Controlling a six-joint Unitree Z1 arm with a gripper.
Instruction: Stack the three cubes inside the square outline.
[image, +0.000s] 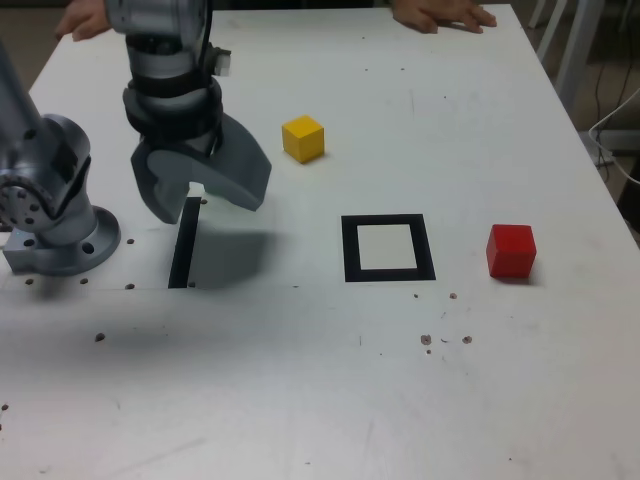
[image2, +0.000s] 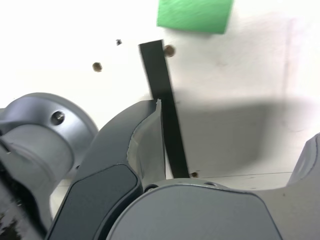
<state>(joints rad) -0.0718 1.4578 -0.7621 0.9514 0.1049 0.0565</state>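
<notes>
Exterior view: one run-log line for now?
gripper: open, empty, over black strip | black square outline: empty | yellow cube, red cube: unstacked

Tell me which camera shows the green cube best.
The wrist view. The green cube shows there, cut off by the picture's edge, near the end of the black strip. The exterior view shows none of it; the gripper may be hiding it.

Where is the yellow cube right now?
In the exterior view the yellow cube sits on the white table, up and to the left of the square outline, just right of the open gripper.
</notes>
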